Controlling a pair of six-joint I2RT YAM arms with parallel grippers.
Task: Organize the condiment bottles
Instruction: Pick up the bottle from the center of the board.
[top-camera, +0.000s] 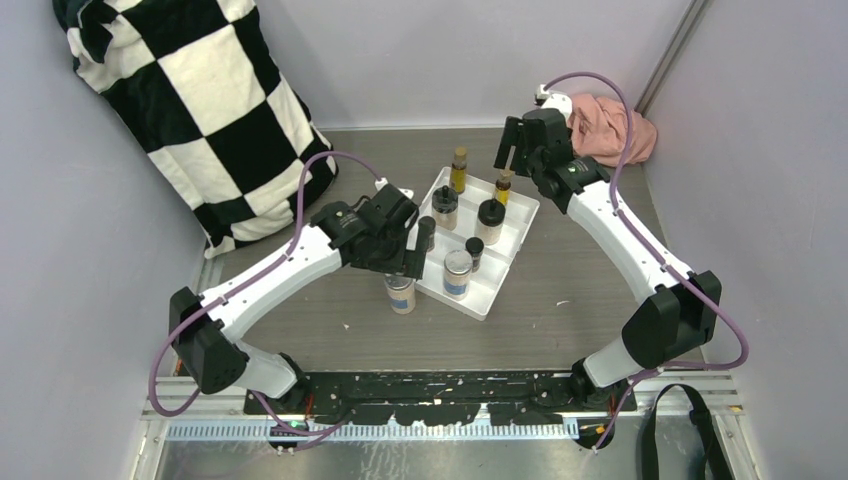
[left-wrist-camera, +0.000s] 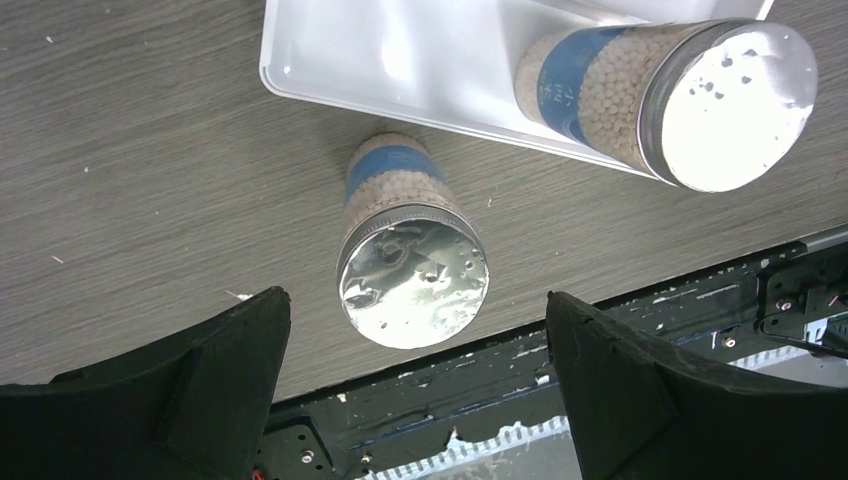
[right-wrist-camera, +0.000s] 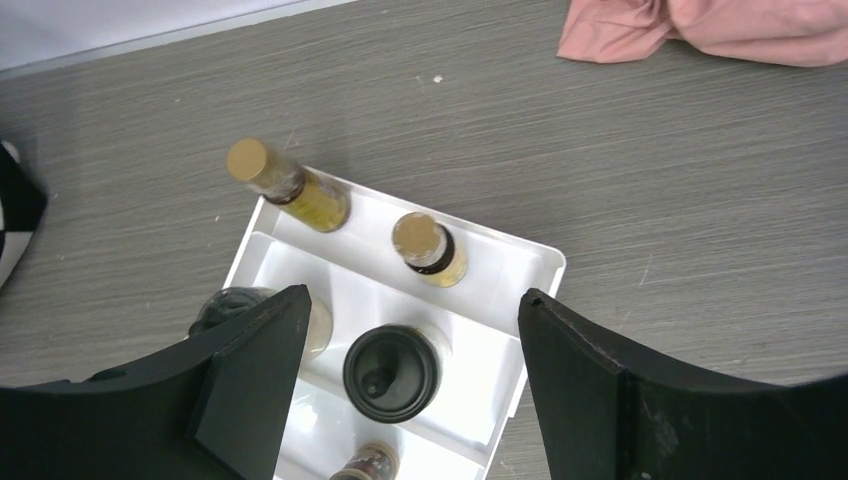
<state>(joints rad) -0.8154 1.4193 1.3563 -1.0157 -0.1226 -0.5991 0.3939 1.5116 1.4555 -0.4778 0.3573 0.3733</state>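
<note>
A white tray (top-camera: 482, 306) in mid-table holds several condiment bottles: two slim amber ones with brown caps (top-camera: 459, 168) (top-camera: 503, 187), two black-lidded jars (top-camera: 445, 205) (top-camera: 490, 220), two small dark ones (top-camera: 474, 250) and a silver-lidded jar (top-camera: 457, 272). Another silver-lidded jar (top-camera: 400, 292) stands on the table just outside the tray's near-left edge. My left gripper (top-camera: 415, 245) hovers open above that jar (left-wrist-camera: 413, 280), not touching it. My right gripper (top-camera: 510, 152) hangs open and empty over the tray's far end (right-wrist-camera: 480, 330), above a black-lidded jar (right-wrist-camera: 390, 372).
A black-and-white checkered cushion (top-camera: 200, 100) leans in the far-left corner. A pink cloth (top-camera: 610, 125) lies at the far right. Grey walls close in three sides. The black mounting plate (top-camera: 450, 385) runs along the near edge.
</note>
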